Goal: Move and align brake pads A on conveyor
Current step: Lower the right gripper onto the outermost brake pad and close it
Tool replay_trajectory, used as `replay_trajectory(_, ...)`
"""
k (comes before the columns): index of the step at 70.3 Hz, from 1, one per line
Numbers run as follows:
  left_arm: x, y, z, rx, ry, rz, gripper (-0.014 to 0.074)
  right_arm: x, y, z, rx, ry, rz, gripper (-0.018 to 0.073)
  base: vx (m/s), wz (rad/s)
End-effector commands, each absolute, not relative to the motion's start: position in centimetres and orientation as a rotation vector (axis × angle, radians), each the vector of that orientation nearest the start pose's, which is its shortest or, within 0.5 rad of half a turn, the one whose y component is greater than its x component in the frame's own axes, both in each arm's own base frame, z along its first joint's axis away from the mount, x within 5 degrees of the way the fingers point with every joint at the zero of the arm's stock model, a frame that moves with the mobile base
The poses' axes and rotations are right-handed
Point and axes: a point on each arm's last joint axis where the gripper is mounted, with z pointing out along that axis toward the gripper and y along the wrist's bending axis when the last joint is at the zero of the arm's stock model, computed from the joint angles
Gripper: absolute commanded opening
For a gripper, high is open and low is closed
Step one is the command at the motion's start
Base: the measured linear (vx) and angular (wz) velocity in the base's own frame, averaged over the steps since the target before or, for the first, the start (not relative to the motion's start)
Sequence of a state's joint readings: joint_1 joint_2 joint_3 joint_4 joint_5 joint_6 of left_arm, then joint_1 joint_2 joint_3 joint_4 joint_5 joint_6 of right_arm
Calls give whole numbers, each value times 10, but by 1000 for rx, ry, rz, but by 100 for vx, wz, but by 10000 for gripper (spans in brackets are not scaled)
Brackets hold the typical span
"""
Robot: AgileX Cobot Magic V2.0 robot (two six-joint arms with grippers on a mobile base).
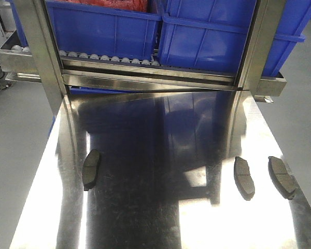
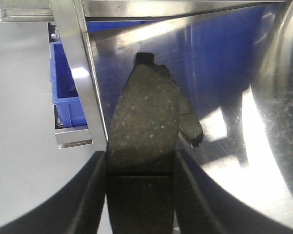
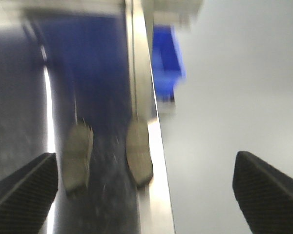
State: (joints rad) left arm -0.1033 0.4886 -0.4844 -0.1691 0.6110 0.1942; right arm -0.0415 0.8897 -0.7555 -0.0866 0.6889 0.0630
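Currently my left gripper (image 2: pixel 139 156) is clenched on the held pad (image 2: pixel 144 122). A black finger (image 2: pixel 90 195) presses against each long side. The speckled face is turned to the wrist camera, and the groove crosses just below the fingertips. It hangs over the left margin of the steel table (image 1: pixel 145 223), close to the post (image 2: pixel 71 53). A dark end with a thin line across it pokes out behind the pad's right side. I cannot tell whether that is another pad or a reflection.

My right gripper (image 3: pixel 145 161) is released, its fingers spread wide and gripping nothing. It hovers astride the table's right edge, one finger over steel and the other over grey floor. That wrist view is blurred.

In the front view three pads lie flat on the table, lengthwise toward the rack (image 1: pixel 119 59). The left pad (image 1: pixel 92 168) lies alone near the left edge. The inner pad (image 1: pixel 244 176) and outer pad (image 1: pixel 281 176) lie side by side on the right, apart and not touching, the outer one close to the edge.

Two blue bins sit on the rack at the table's far end. The left bin (image 1: pixel 103 31) shows red-orange stuff (image 1: pixel 109 3) at its top, cut off by the frame, so I cannot say what it is. The right bin (image 1: pixel 207 41) shows only its wall, its contents hidden. A low bin (image 2: pixel 66 92), also blue, sits beside the table on the left. I can make out nothing inside it.
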Motion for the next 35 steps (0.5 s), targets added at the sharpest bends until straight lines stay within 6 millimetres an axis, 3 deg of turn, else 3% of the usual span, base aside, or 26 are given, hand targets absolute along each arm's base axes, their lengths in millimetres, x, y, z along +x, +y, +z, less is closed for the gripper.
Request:
replay_trajectory(1, 97, -20, 304, 199, 1963, -147, 146, 199, -14, 320, 74, 2383, -104, 685, 0, 0)
replay_trajectory(17, 97, -20, 304, 199, 1963, -147, 146, 262, -17, 294, 55, 2588, -114, 655, 0, 0)
replay_trajectory(35, 97, -20, 304, 199, 1963, -147, 146, 311, -17, 251, 27, 2737, -92, 634, 0, 0)
